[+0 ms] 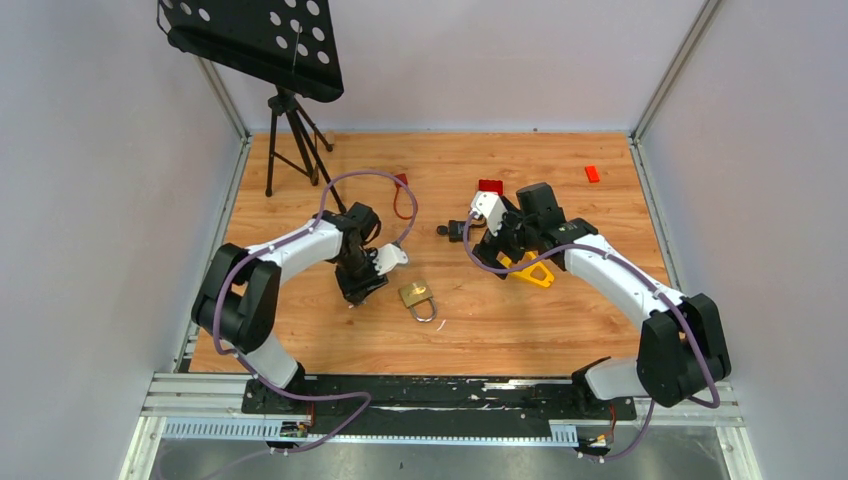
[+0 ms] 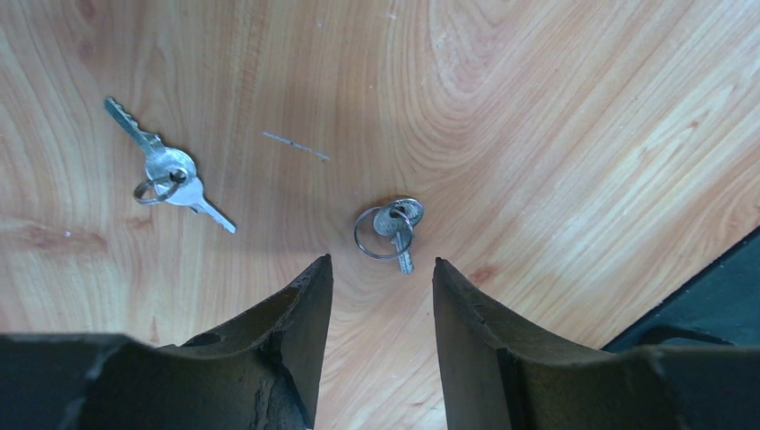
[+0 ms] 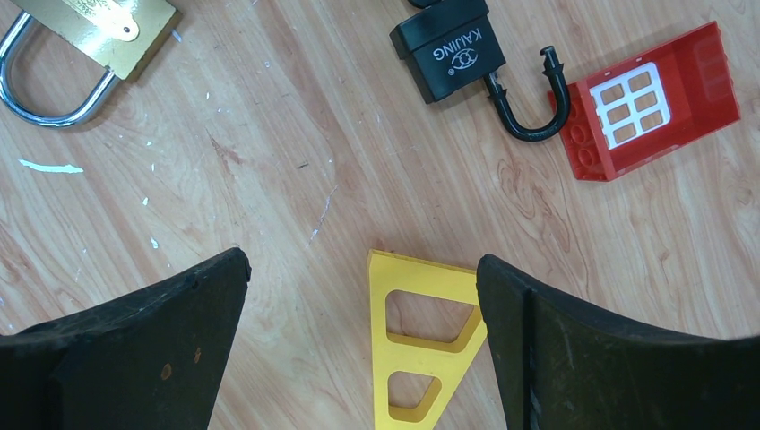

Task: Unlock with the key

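**A small key (image 2: 398, 220) is seen on the counter (image 2: 556, 107)**

The left pincer (image 2: 381, 267) is spread apart and empty, just behind the small key. The right pincer (image 3: 363, 264) is spread wide, empty too. The brass padlock (image 1: 417, 297) is seen lying between both arms.

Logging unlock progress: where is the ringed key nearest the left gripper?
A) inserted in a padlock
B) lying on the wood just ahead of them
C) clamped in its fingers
B: the ringed key lies flat on the tabletop just beyond the left gripper, which is open with nothing in it.
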{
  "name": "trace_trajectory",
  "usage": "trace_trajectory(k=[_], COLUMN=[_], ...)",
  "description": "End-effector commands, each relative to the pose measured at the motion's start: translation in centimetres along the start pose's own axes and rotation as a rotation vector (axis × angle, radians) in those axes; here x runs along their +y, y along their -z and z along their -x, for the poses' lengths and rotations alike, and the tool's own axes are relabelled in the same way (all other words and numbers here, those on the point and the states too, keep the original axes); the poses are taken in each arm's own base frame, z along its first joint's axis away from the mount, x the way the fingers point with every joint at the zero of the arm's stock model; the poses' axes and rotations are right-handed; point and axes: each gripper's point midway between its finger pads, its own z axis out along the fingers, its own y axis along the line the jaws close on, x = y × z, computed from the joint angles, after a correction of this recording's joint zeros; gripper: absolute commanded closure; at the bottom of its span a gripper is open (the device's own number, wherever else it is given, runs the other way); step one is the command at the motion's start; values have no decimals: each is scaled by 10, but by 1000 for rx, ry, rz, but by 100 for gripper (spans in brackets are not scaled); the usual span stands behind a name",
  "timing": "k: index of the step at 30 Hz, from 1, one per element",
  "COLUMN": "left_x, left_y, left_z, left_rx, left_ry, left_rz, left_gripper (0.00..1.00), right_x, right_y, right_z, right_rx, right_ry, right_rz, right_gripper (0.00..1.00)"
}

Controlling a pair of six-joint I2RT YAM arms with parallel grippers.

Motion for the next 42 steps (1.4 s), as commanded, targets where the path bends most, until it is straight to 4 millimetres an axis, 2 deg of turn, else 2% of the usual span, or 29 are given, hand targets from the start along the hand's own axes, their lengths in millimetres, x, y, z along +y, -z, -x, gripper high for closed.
trace_trajectory(k=[1, 10, 13, 19, 24, 30, 34, 39, 40, 42], left_x=[10, 0, -1, -3, -4, -12, -16, -13, -13, -11], left_y=[5, -8, -10, -15, -9, 5, 13, 15, 15, 16], left_z=[13, 18, 18, 10, 11, 27, 35, 32, 31, 29], left_rx=[-41, -36, -38, -17, -38, -122, -169, -164, -162, -152], left_ry=[-94, -144, -152, -156, -158, -141, -126, -127, -130, -130], left_rz=[77, 89, 103, 113, 122, 105, 97, 122, 127, 141], left_gripper=[48, 51, 57, 73, 82, 89, 91, 93, 91, 78], right_x=[-5, -6, -5, -5, -5, -5, -5, -5, -4, -4], right_y=[0, 0, -1, -1, -2, -2, -2, -1, -2, -2], right_z=[7, 7, 6, 6, 6, 6, 6, 6, 6, 6], right_rx=[-12, -10, -8, -7, -5, -3, -4, -4, -4, -4], right_ry=[21, 25, 24, 25, 24, 25, 23, 24, 23, 25], right_rz=[-15, -16, -14, -12, -12, -12, -12, -10, -10, -9], right_gripper=[0, 0, 0, 0, 0, 0, 0, 0, 0, 0])
